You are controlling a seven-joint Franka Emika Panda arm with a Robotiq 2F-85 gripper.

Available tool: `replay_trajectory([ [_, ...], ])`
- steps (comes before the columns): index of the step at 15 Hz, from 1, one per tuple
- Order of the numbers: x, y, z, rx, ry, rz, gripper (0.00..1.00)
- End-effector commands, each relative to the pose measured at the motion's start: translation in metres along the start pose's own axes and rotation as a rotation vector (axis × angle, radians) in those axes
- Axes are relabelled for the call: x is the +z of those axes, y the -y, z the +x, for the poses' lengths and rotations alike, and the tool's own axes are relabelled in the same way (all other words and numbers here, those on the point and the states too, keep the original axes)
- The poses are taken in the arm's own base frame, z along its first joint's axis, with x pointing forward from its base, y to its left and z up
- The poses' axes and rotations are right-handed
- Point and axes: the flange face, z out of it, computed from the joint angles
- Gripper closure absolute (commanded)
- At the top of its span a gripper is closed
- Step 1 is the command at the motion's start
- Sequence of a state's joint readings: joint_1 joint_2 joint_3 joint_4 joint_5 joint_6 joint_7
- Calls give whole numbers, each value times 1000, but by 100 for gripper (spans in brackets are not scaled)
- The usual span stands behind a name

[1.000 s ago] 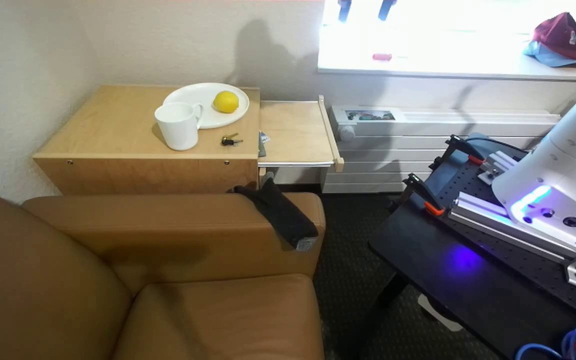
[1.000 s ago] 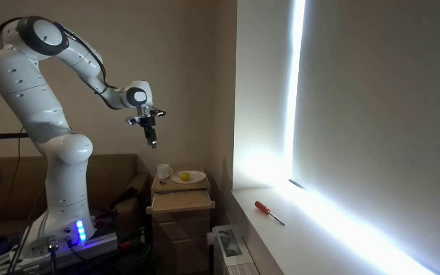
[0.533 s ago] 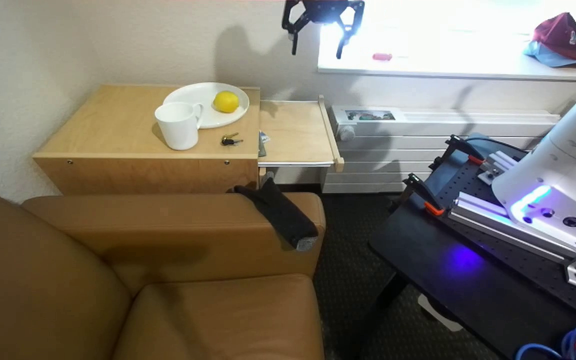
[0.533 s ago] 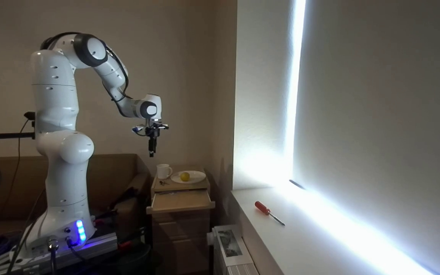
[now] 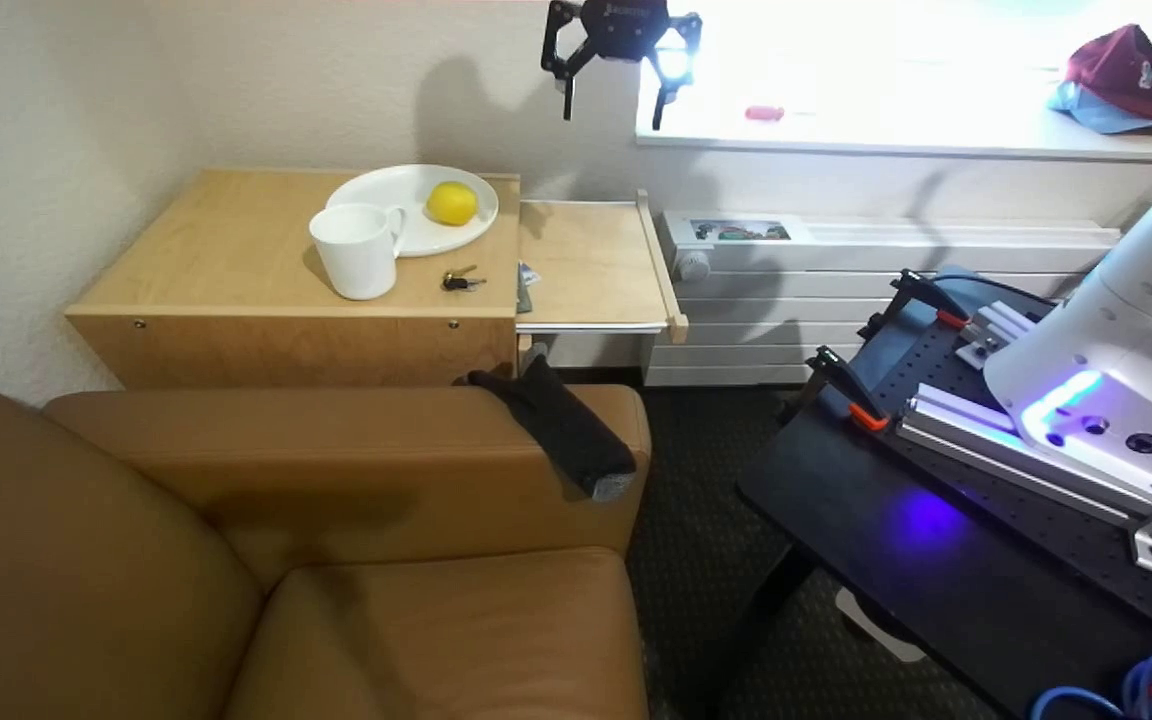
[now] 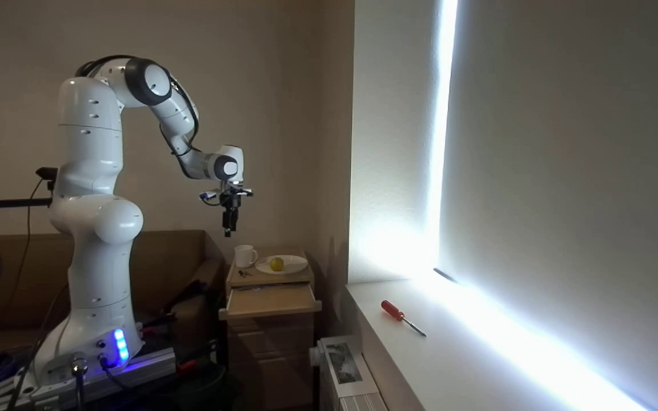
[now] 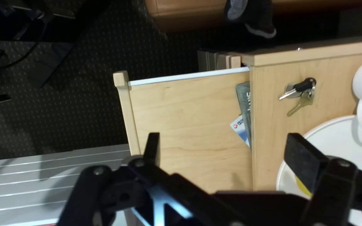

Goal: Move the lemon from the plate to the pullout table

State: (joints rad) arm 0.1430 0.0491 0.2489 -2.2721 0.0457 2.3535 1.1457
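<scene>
While the tool point(image 5: 613, 120) hangs spread wide, gripping nothing | the lemon point(image 5: 453, 204) sits lower, farther from the robot base point(image 6: 93, 322) | on its plate point(image 5: 388, 188)

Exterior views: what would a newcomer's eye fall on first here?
Probably the bright yellow lemon, sitting on the white plate on top of the wooden cabinet. Close behind would come the big white robot arm, its open black gripper hanging in the air higher than the cabinet. The glaring strip of light rising by the sill, where a red-handled screwdriver lies, also stands out.
</scene>
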Motion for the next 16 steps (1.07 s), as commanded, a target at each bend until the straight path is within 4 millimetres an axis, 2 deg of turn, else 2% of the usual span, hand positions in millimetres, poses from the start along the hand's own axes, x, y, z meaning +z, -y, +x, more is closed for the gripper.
replay_trajectory([
  [1,35,36,12,196,-42,16,0],
  [4,53,76,24,380,-40,59,0],
  [7,56,104,34,553,-25,92,0],
  [8,51,107,31,614,-4,89,0],
  [9,55,94,29,529,-22,77,0],
  [11,53,104,30,582,-13,91,0],
  [13,71,109,44,677,-59,84,0],
  [16,96,129,76,881,-56,107,0],
])
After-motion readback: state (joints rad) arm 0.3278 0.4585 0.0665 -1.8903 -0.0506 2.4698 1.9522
